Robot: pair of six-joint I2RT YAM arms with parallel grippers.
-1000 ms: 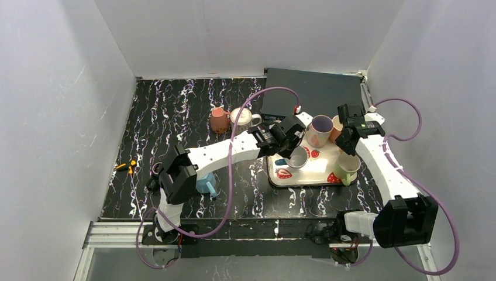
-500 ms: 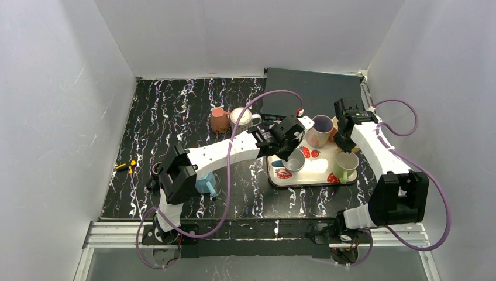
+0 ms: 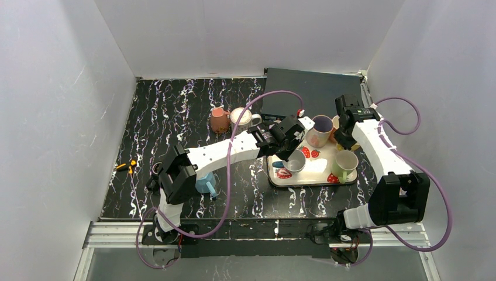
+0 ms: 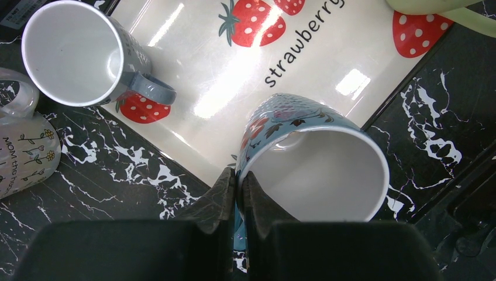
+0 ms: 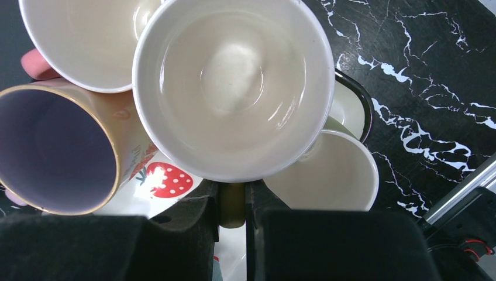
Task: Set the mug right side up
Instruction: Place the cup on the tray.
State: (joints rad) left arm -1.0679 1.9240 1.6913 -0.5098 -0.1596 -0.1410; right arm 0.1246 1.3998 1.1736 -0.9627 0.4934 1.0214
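Observation:
My left gripper is shut on the wall of a blue flowered mug, one finger inside the rim and one outside. The mug's white mouth faces up, slightly tilted, over the left part of the strawberry tray. My right gripper is shut on the olive-green handle of a mug with a white inside, mouth towards the camera. In the top view that mug is mostly hidden under the gripper.
On the tray are a peach mug with a purple inside, a pink-handled mug, a green mug and a grey mug. A brown mug and a white mug stand on the marbled table. A dark board lies behind.
The right arm has swung its elbow inward and its gripper has shifted slightly back with its mug. The left gripper and the blue mug have barely moved.

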